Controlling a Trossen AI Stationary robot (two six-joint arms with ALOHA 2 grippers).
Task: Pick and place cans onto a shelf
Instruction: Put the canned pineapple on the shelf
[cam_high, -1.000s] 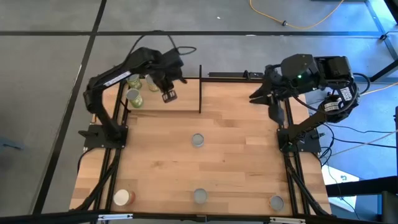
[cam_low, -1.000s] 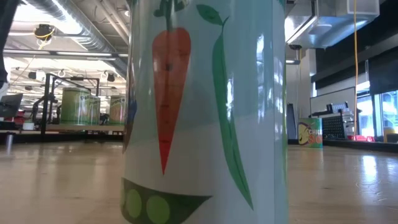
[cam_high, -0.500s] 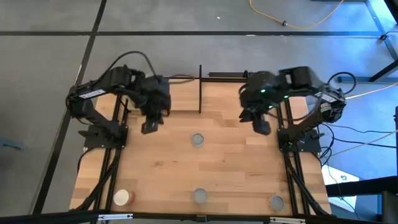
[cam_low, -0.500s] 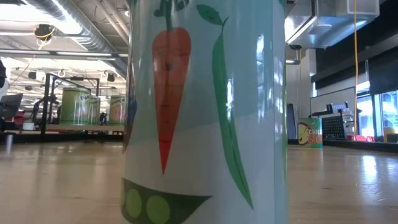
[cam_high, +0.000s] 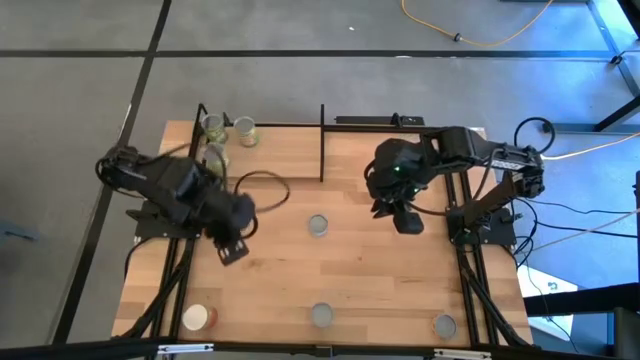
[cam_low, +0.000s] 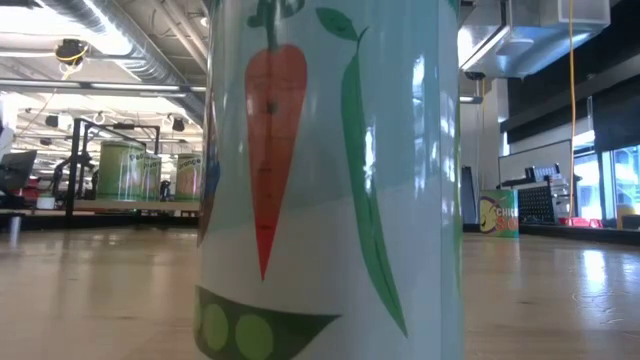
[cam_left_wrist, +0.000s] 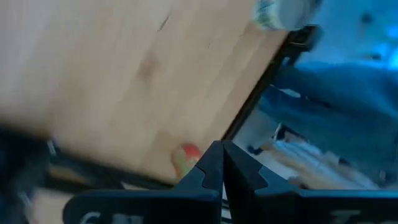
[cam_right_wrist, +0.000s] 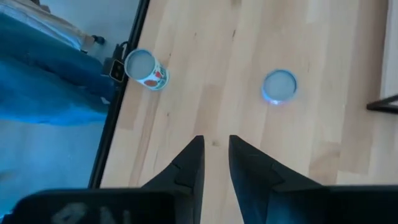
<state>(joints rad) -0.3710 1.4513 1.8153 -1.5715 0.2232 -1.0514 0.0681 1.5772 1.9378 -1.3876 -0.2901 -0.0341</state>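
Observation:
Three cans (cam_high: 213, 126) (cam_high: 245, 131) (cam_high: 213, 155) stand on the shelf (cam_high: 270, 150) at the table's far left. On the table stand a can at the centre (cam_high: 318, 225), a red-orange one near left (cam_high: 198, 317), one near centre (cam_high: 321, 315) and one near right (cam_high: 444, 325). My left gripper (cam_high: 232, 250) hangs over the left half with its fingers shut (cam_left_wrist: 219, 150) on nothing. My right gripper (cam_high: 405, 220) hovers right of the centre can (cam_right_wrist: 280, 86), with a narrow bare gap between its fingers (cam_right_wrist: 216, 146).
Black upright posts (cam_high: 322, 140) and rods frame the shelf. Black rails run along the table's left and right sides (cam_high: 470, 280). The near-centre can (cam_low: 330, 180) fills the low view. Bare wood lies between the cans.
My left gripper has swung away from the shelf toward the table's near edge, along the left side, and has turned about. My right gripper has come from the far right toward the table's centre and has sunk. No can has moved.

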